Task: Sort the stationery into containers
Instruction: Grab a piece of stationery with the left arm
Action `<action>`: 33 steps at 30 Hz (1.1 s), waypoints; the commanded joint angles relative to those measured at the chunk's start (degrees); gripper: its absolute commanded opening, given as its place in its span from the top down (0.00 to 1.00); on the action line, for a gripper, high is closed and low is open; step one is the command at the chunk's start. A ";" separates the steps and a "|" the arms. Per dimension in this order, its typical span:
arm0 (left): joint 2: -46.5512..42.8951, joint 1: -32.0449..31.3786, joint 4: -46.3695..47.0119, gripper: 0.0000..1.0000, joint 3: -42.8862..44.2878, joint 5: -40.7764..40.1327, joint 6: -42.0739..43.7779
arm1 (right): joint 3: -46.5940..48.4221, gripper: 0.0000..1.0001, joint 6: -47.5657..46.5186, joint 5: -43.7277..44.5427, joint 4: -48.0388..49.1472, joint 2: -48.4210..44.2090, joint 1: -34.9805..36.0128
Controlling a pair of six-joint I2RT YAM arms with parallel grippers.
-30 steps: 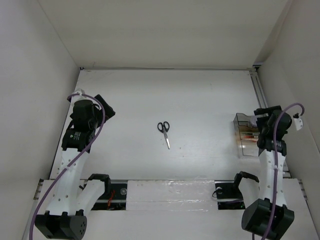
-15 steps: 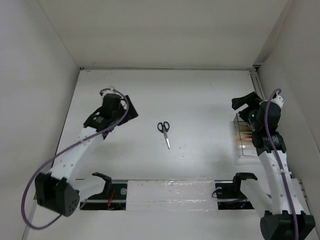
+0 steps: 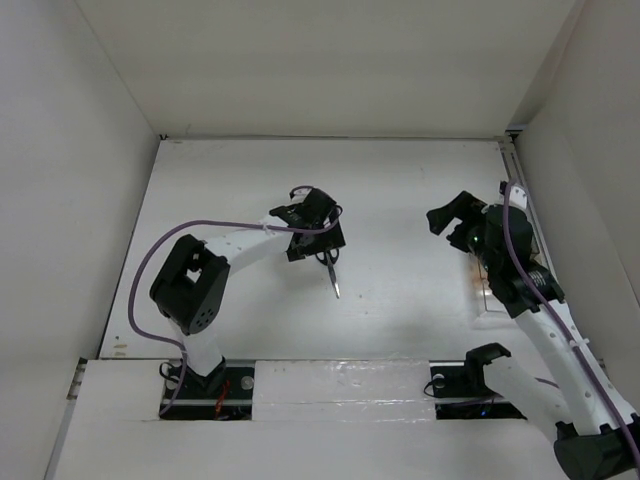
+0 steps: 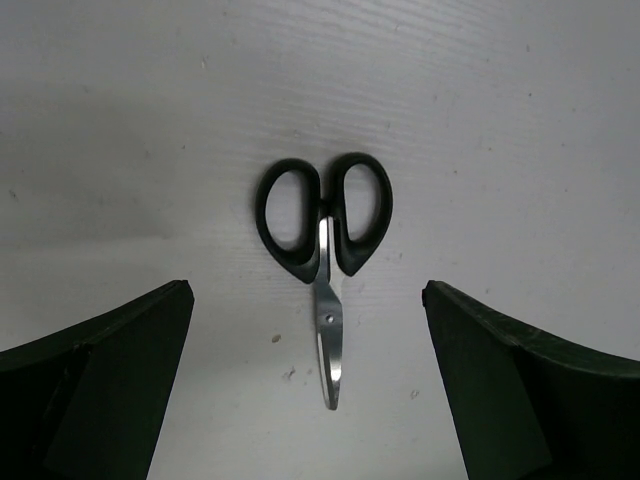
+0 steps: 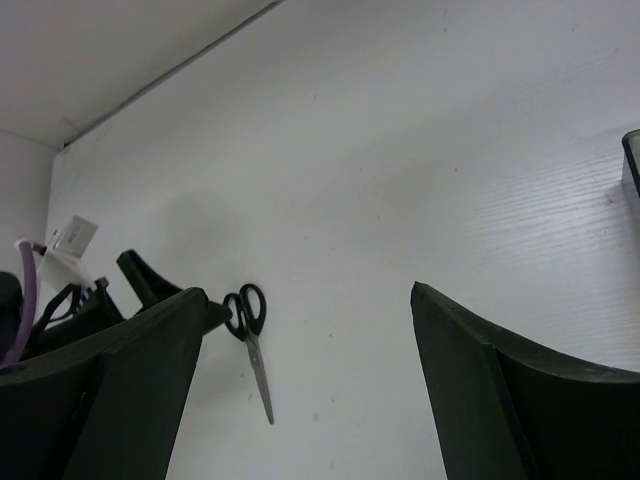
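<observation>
Operator B: Now, where do the scissors (image 4: 325, 260) lie?

Operator A: Flat on the bench (image 3: 400, 190), directly under my left tool (image 4: 307, 290), which is spread wide. Their long axis runs square to its closing line. My right tool (image 3: 455, 215), also wide, is well apart.

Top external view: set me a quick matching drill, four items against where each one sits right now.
Items:
1 scissors
2 left end effector
3 right end effector
4 container

Places and states:
A by the right edge of the table, partly hidden
B open, beside the container, nothing between its fingers
C lying flat mid-table, blades shut
D open, fingers either side of the scissors

Pairs: 1-C, 2-D, 3-B, 4-A
</observation>
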 commanded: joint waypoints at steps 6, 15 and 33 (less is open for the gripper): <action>3.52 0.06 -3.77 0.06 6.74 -6.09 -2.87 | 1.01 0.11 -1.46 1.49 0.57 -0.57 3.41; 4.06 0.06 -8.43 0.15 7.19 -10.83 -4.01 | -0.13 0.11 -1.46 0.78 2.41 0.58 5.08; 4.04 0.86 -8.34 0.23 1.29 -12.34 -5.16 | -1.18 0.11 -0.94 0.26 4.00 0.58 6.14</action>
